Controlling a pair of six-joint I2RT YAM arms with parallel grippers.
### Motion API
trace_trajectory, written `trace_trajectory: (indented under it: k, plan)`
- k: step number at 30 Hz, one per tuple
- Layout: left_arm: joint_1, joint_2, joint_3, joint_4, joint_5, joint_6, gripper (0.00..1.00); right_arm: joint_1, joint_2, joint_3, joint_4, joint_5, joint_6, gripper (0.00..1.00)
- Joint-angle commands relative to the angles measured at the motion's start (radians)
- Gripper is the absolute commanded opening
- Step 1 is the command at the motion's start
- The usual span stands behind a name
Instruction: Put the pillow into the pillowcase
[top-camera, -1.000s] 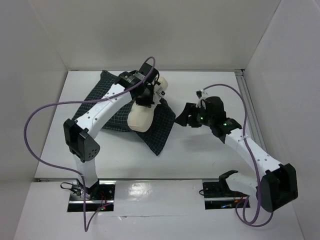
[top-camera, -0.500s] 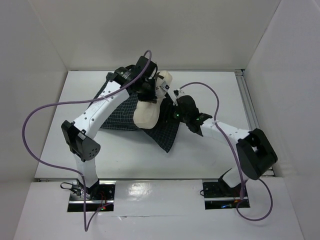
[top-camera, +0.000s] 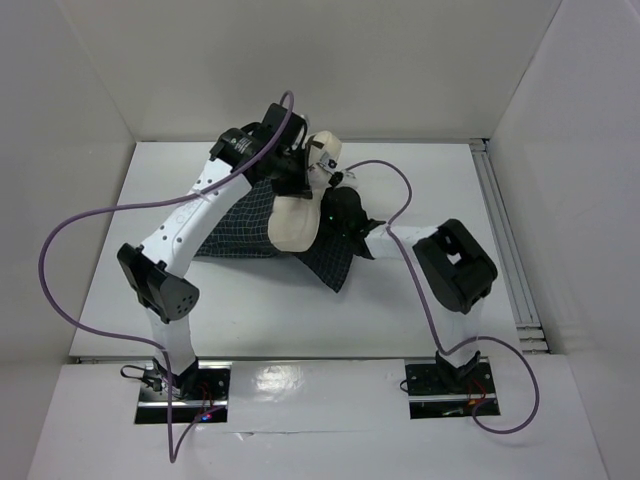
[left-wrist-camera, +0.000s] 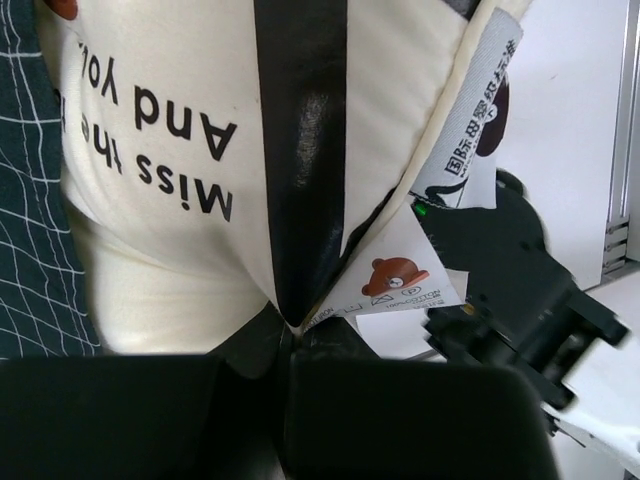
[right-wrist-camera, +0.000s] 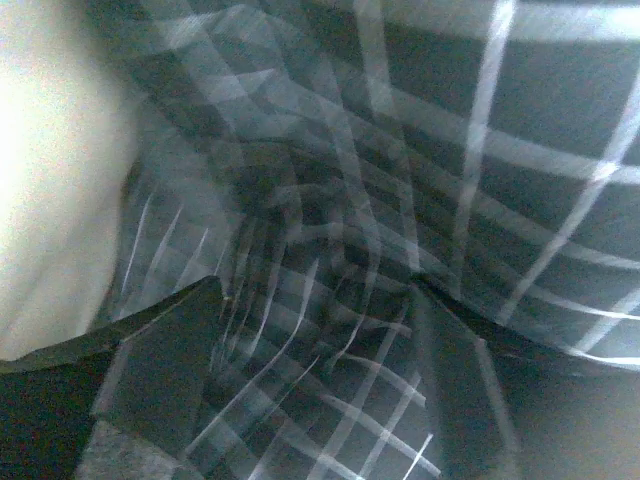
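Observation:
The cream pillow (top-camera: 292, 224) with black lettering (left-wrist-camera: 180, 150) hangs tilted over the navy checked pillowcase (top-camera: 238, 222). My left gripper (left-wrist-camera: 290, 325) is shut on the pillow's seam edge, beside its bear-print tag (left-wrist-camera: 398, 282); from above this gripper (top-camera: 298, 178) sits at the pillow's middle. My right gripper (top-camera: 343, 216) is pressed in at the pillow's right side, against the pillowcase. In the right wrist view its jaws (right-wrist-camera: 315, 285) stand wide apart with bunched checked cloth (right-wrist-camera: 340, 330) between them, and the pillow (right-wrist-camera: 60, 170) shows at the left. That view is blurred.
The pillowcase's near corner (top-camera: 336, 268) points toward the table's front. White walls close in the table on three sides. A metal rail (top-camera: 505, 250) runs along the right edge. Purple cables (top-camera: 80, 225) loop from both arms.
My right arm has swung left from the table's right side onto the pillowcase beside the pillow. My left arm has shifted slightly farther back with the pillow held.

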Motion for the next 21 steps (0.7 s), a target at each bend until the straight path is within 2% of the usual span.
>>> trace_trajectory:
  k: [1,3,5,6,8,9,14,18,21]
  plan:
    - [-0.008,-0.072,0.049,0.037,0.093,-0.018,0.0,0.022,0.078,0.136,0.044,0.215,0.062,0.8]
    - [-0.008,-0.084,0.034,0.027,0.102,-0.018,0.0,0.022,0.155,0.206,0.031,0.215,0.113,0.61]
    - [-0.008,-0.098,0.009,0.027,0.102,-0.027,0.0,0.022,0.183,0.226,0.043,0.215,0.124,0.46]
    - [-0.008,-0.107,0.009,0.027,0.102,-0.027,0.0,0.022,0.183,0.226,0.043,0.215,0.124,0.25]
    - [0.001,-0.116,-0.024,0.027,0.072,-0.027,0.0,0.022,0.14,0.19,0.043,0.224,0.124,0.11]
    - [0.001,-0.127,-0.037,0.027,0.062,-0.027,0.0,0.022,0.113,0.165,0.043,0.238,0.124,0.0]
    - [0.06,-0.147,-0.19,0.088,-0.011,-0.038,0.0,-0.027,-0.084,-0.016,0.024,0.165,0.079,0.0]
    - [0.071,-0.127,-0.329,0.167,-0.089,-0.058,0.0,-0.09,-0.208,-0.117,-0.091,-0.039,-0.002,0.0]
    - [0.071,-0.078,-0.38,0.19,-0.157,-0.085,0.0,-0.112,-0.276,-0.139,-0.179,-0.111,-0.048,0.0]
